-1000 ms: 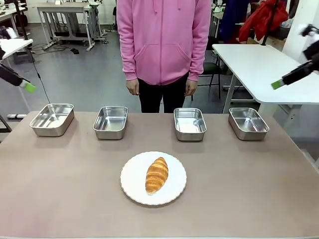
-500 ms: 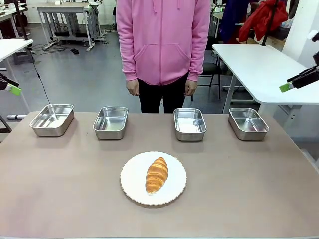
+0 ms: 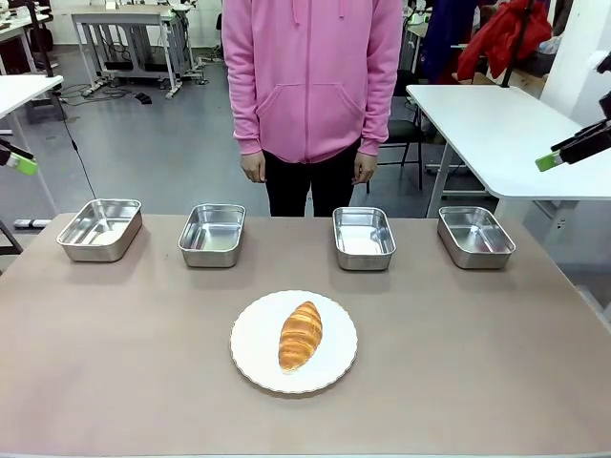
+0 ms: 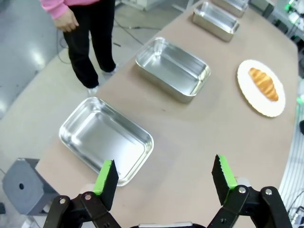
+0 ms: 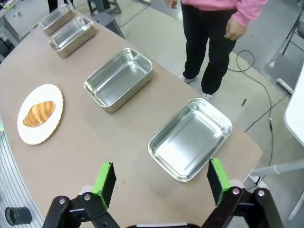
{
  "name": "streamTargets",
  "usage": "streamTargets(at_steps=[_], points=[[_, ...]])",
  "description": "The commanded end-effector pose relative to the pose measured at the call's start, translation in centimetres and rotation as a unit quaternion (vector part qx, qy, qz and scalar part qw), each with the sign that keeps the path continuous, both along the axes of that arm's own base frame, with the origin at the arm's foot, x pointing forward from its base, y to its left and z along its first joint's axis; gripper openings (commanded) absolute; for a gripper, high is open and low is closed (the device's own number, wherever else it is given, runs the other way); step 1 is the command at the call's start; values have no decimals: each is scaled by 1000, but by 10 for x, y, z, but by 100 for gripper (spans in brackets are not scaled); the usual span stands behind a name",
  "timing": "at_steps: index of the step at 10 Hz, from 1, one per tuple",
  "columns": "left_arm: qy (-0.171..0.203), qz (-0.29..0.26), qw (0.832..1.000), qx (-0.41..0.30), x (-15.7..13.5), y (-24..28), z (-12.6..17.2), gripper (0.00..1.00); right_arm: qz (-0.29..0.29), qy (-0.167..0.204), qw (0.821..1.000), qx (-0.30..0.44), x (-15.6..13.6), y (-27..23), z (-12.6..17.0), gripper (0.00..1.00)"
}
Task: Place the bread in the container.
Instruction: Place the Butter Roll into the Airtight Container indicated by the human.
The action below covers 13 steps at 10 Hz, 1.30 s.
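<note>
Left tool [image 4: 164, 166] and right tool [image 5: 160, 166] both spread apart, clutching nothing, raised beyond the tabletop [image 3: 115, 372] sides; bread [image 3: 301, 335] on white plate [image 3: 250, 355] mid-tabletop, well apart from four steel containers [image 3: 212, 254] rowed before the person [image 3: 312, 76].

Left hand [image 4: 164, 165] raised at far left, spread wide, right hand [image 5: 160, 166] likewise at far right, seemingly angled downward

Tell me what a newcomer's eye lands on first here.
The golden-brown, ridged oval bread lies on a round white plate at the middle of the brown table. Beyond it, four shiny rectangular stainless-steel pans stand in a row, and a person in a pink hooded top stands at the far edge.
</note>
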<state>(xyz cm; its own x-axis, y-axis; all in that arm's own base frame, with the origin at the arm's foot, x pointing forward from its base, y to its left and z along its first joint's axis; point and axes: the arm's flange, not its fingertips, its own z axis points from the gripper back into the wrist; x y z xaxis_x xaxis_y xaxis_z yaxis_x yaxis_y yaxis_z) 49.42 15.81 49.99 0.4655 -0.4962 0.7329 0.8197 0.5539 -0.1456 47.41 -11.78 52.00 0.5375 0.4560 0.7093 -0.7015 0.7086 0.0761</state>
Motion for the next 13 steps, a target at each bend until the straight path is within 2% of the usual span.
streamTargets(at_steps=[1, 3, 6, 10, 13], points=[[-21, -11, 999, -36, 5, 7, 10, 100, -10, -33, 999, 12, 9, -4, 7, 100], [-14, -5, 998, -65, 5, 8, 17, 100, -11, -43, 999, 19, 16, -5, 13, 100], [5, 44, 994, -101, 7, 15, 27, 100, -21, -42, 998, 32, 31, -7, 16, 100], [39, 103, 989, -96, 6, 12, 30, 100, -35, -43, 998, 36, 45, -11, 21, 100], [40, 111, 990, -75, 4, 9, 31, 100, -43, -42, 997, 40, 47, -11, 22, 100]])
